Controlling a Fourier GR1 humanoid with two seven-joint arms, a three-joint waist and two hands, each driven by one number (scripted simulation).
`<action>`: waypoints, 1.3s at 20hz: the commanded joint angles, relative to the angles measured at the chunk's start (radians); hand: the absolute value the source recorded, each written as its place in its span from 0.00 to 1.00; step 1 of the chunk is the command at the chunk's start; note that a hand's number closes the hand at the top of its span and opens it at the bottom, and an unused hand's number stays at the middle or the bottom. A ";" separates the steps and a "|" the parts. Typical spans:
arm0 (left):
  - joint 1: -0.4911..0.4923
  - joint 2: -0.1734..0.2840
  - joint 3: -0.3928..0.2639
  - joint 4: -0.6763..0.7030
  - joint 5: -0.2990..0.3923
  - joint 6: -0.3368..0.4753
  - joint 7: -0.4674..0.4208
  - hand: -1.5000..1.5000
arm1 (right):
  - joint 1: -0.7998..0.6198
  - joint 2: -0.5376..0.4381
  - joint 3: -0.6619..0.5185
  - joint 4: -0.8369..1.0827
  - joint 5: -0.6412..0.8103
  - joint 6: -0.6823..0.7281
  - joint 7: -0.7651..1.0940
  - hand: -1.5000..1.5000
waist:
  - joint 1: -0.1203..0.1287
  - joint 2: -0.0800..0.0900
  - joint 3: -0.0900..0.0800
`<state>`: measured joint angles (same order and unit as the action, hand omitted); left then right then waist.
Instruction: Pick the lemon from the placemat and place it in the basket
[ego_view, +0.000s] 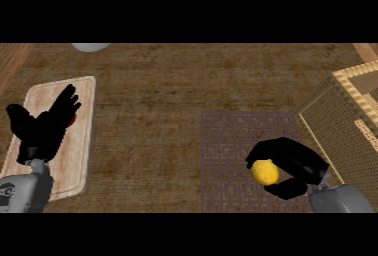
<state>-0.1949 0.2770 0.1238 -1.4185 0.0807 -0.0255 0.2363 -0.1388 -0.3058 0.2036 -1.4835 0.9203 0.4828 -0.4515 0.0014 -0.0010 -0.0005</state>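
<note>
The yellow lemon (264, 172) is over the lower right part of the brown patterned placemat (229, 150). My right hand (295, 160) is curled round it, fingers above and thumb below, hiding part of its top edge. The woven basket (347, 105) stands at the right edge, just right of the placemat and of my right hand. My left hand (44, 125) rests open with fingers up at the left, over the cutting board.
A light wooden cutting board (74, 150) lies at the left, with a small red object (72, 120) mostly hidden behind my left hand. A grey round object (90, 47) peeks in at the top edge.
</note>
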 joint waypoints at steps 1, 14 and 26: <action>0.015 -0.001 0.022 -0.010 0.001 -0.029 0.009 0.50 | 0.039 0.011 0.014 -0.044 0.042 -0.005 0.000 1.00 | -0.002 0.000 0.001; -0.007 0.005 0.037 0.022 -0.007 -0.020 -0.014 0.50 | -0.062 0.301 -0.297 0.112 0.095 -0.290 0.686 1.00 | -0.021 0.008 -0.003; -0.082 -0.035 -0.038 0.026 -0.024 -0.044 0.000 0.50 | -0.483 0.306 -0.210 0.132 0.038 -0.916 1.288 1.00 | 0.112 0.014 0.002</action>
<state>-0.2506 0.2524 0.1054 -1.3893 0.0671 -0.0722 0.2264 -0.4847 -0.0034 -0.0419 -1.3549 0.9434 -0.2284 0.7023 0.0870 0.0133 0.0011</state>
